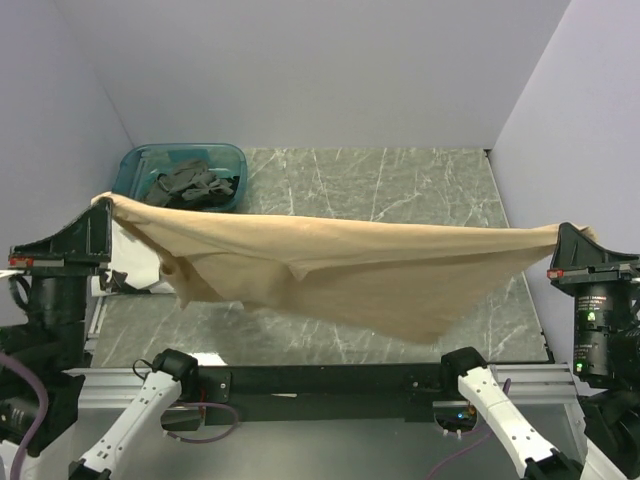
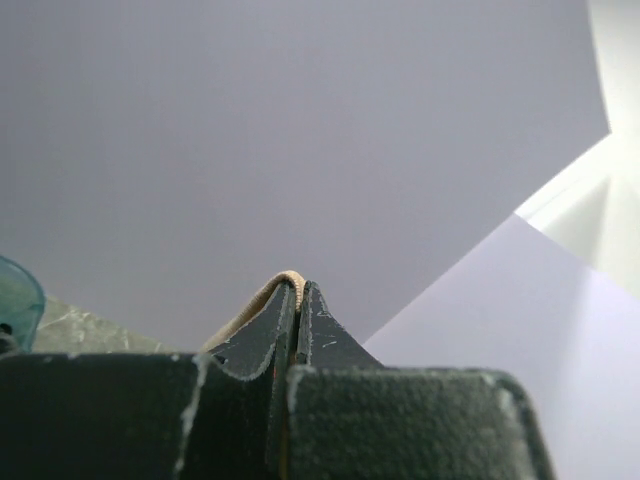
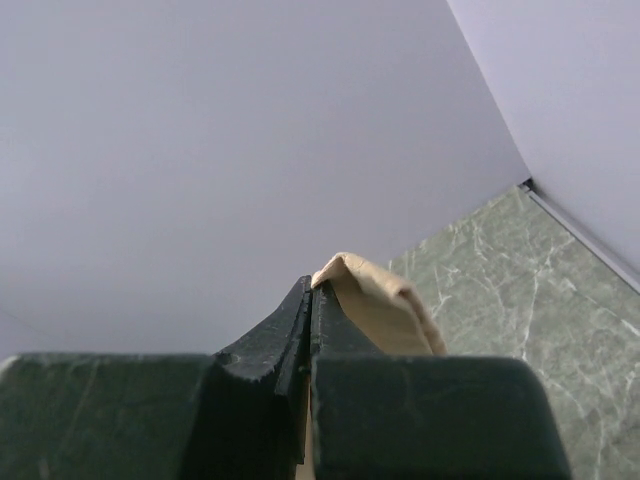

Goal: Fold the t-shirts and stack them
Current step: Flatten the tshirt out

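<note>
My left jaws are clamped tight on one end of the tan t-shirt [image 1: 330, 265], up over the tabletop's left edge. The left wrist view shows a fold of cloth pinched between the tips. My right jaws are clamped on the other end, over the right edge, with the same pinch in the right wrist view. The shirt hangs stretched between them, spanning the green marble tabletop [image 1: 420, 185] left to right. Its middle sags toward the near edge; can't tell if it touches. A teal bin [image 1: 138, 162] sits at the far left corner with dark clothes [image 1: 190, 186] piled inside. Something white [image 1: 130, 262] lies under the shirt near the left edge; can't tell what.
</note>
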